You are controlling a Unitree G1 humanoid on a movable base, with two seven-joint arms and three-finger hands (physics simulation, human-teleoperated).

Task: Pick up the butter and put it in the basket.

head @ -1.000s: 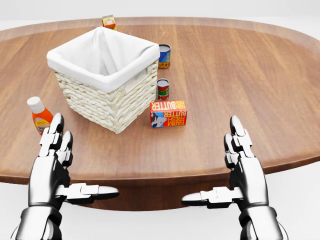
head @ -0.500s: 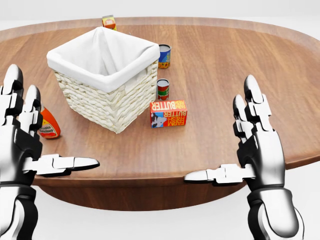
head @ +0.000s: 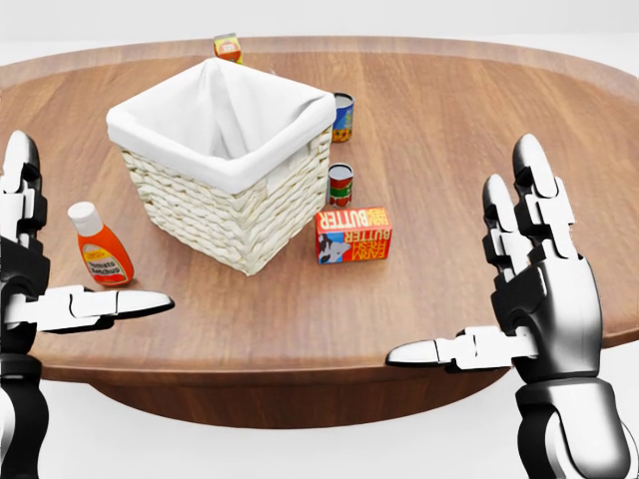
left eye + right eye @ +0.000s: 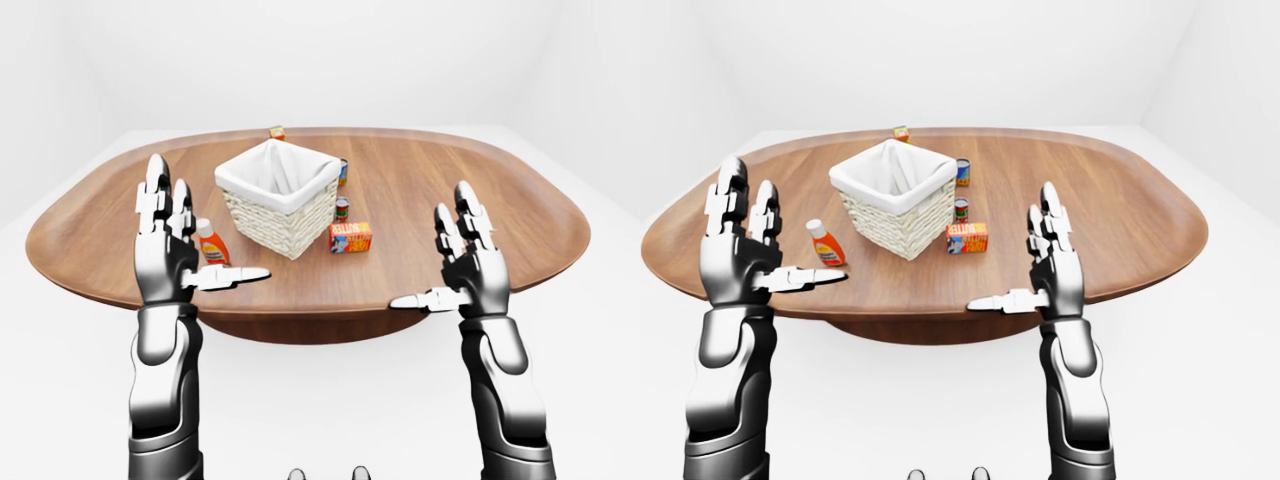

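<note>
The butter [image 3: 353, 235] is a red and orange box lying on the wooden table [image 3: 479, 120], just right of the basket [image 3: 222, 160]. The basket is white wicker with a white cloth lining and looks empty. My left hand [image 3: 40, 269] is open at the left edge of the head view, raised near the table's near edge. My right hand [image 3: 519, 299] is open at the lower right, fingers up, thumb pointing left, well short of the butter. Both hands are empty.
An orange sauce bottle [image 3: 98, 245] stands left of the basket. A small red can [image 3: 340, 184] and a blue-and-yellow can [image 3: 342, 117] stand right of the basket, above the butter. A small orange carton [image 3: 228, 47] sits near the table's top edge.
Both hands have risen and spread outward, the left one sliding to the picture's left edge. The view has shifted slightly, so the table things sit a little right and lower.
</note>
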